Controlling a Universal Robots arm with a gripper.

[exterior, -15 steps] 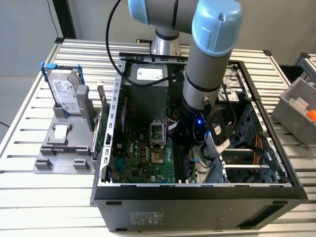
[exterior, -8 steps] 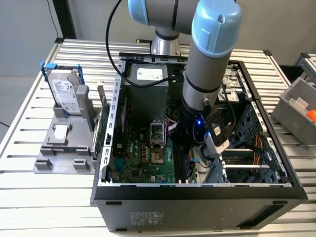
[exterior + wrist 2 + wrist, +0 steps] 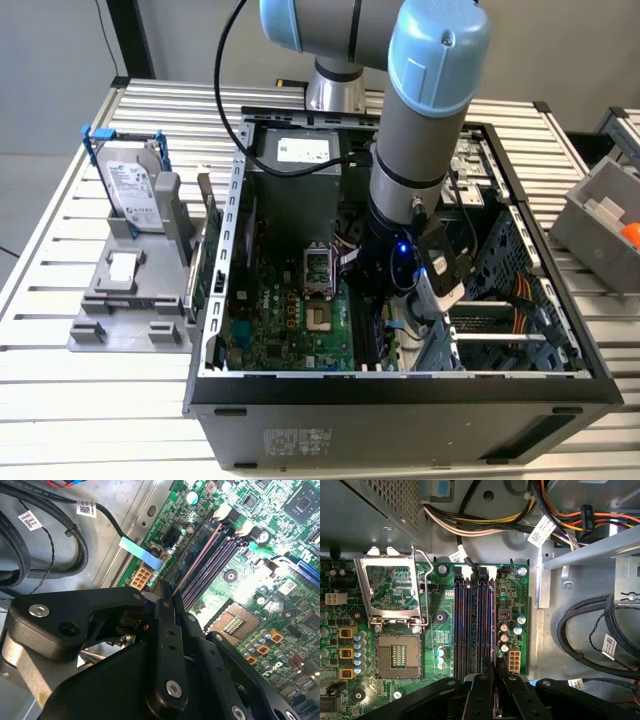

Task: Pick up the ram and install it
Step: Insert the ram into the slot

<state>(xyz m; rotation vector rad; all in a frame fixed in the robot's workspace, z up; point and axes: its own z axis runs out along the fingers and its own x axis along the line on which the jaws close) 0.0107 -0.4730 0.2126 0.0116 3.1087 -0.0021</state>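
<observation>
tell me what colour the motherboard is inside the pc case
Green, with black memory slots; the motherboard shows best in the first wrist view.

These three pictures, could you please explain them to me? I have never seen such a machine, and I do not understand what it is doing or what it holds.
The exterior view shows a robot arm, grey with blue joints, reaching down into an open computer case that lies on a slatted metal table. To the exterior view's left of the case stands a grey holder with a hard drive upright in it. The other two pictures come from cameras on the arm's wrist, looking down past its black claw at the green motherboard. You can see the open processor socket and the long memory slots. The claw appears shut on a thin ram stick, held edge-on just above those slots.
</observation>
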